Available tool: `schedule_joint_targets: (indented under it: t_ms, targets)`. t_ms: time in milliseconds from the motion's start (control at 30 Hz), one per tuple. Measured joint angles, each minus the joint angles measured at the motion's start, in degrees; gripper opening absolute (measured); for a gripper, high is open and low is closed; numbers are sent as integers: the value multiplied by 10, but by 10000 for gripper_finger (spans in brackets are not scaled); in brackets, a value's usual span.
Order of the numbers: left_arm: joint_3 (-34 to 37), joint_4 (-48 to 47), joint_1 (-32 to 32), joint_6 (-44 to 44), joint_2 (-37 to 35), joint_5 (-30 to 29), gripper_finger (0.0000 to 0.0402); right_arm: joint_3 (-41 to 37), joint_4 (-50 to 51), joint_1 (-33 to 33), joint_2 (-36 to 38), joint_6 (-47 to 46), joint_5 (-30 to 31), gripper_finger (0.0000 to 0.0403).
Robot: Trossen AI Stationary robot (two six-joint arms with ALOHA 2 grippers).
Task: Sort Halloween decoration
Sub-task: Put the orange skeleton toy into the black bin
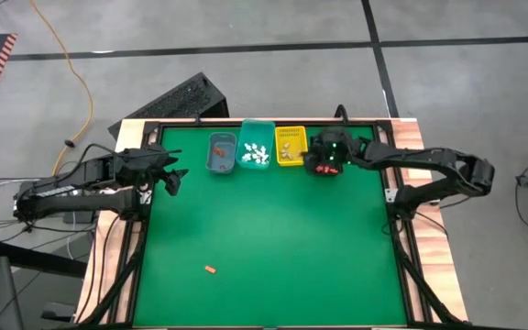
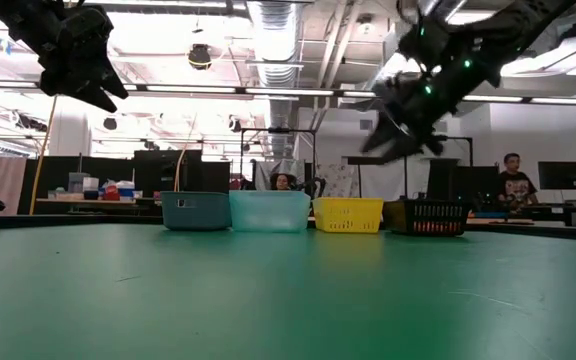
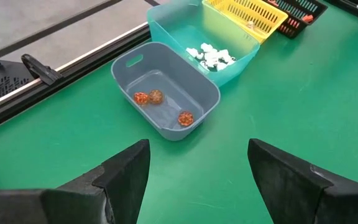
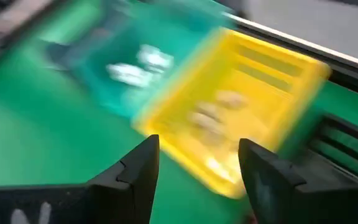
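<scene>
With the right gripper point(image 1: 324, 165) spread empty above the black bin point(image 1: 326, 161) and the left gripper point(image 1: 174, 179) spread beside the blue bin point(image 1: 221, 153), best to descend squarely over the lone orange piece point(image 1: 210, 269) lying well apart on the mat point(image 1: 273, 238), pinch it lightly and lift clear before carrying it binward.

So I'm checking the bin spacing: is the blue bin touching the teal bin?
Touching. In the left wrist view the blue bin presses against the teal bin with no green between; the low view agrees.
</scene>
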State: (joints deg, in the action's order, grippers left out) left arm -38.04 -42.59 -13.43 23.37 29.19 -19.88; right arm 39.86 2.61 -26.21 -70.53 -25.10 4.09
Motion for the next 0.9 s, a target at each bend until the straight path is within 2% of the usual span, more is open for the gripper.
schedule_joint_targets:
  t_ms: [133,367,500,767,900]
  targets:
    - [0,0,0,0,0,0,261,0,-91,78,0,1,22,207]
    - [0,0,0,0,0,0,261,0,-181,223,0,1,138,195]
    - [0,0,0,0,0,0,261,16,-213,295,-29,1,192,190]
    - [0,-2,0,-2,0,20,261,145,-207,365,-186,21,198,187]
    - [0,-5,0,-3,0,31,261,224,-201,383,-262,21,173,187]
